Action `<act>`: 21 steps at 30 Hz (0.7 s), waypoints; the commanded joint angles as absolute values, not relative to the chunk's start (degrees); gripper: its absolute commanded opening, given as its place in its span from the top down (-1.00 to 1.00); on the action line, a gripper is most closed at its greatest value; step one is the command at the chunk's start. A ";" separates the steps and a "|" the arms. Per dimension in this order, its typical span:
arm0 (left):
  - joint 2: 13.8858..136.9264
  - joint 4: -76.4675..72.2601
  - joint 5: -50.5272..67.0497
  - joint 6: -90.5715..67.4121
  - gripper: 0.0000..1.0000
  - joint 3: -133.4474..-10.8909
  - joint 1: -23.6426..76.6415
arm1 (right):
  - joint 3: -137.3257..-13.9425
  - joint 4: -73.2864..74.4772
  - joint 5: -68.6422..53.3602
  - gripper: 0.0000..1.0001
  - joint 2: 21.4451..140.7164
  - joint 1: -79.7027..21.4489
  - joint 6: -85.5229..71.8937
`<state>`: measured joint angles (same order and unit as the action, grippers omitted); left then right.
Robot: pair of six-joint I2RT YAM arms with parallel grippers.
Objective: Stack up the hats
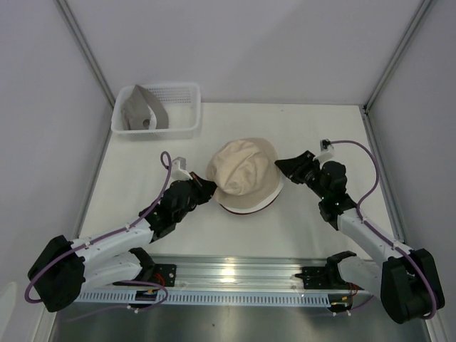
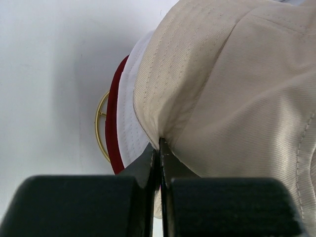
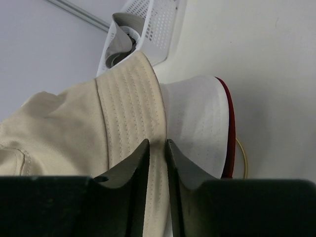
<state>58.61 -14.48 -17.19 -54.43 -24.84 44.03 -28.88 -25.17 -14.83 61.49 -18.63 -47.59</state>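
The beige hat lies on top of the white hat and the dark red hat in the middle of the table. My left gripper is shut on the beige hat's left brim; in the left wrist view the jaws pinch the beige fabric beside the white and red brims. My right gripper is closing on the beige brim at the right, jaws not yet shut on the fabric. The grey hat lies in the basket.
The white mesh basket stands at the back left and also shows in the right wrist view. A thin yellow ring peeks from under the stack. White walls enclose the table on the left, back and right.
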 commanded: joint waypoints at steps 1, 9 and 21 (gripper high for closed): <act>58.98 -15.38 -16.35 -51.77 0.99 -27.24 44.21 | -27.25 -28.29 -14.68 0.56 58.45 -19.25 -48.78; 56.00 -7.13 -18.72 -54.05 0.99 -30.06 44.21 | -26.81 -22.07 -10.99 1.00 55.73 -19.25 -48.69; 52.73 -4.57 -19.34 -47.91 0.97 -34.18 43.95 | -25.49 -11.95 -5.27 1.00 45.44 -19.25 -50.62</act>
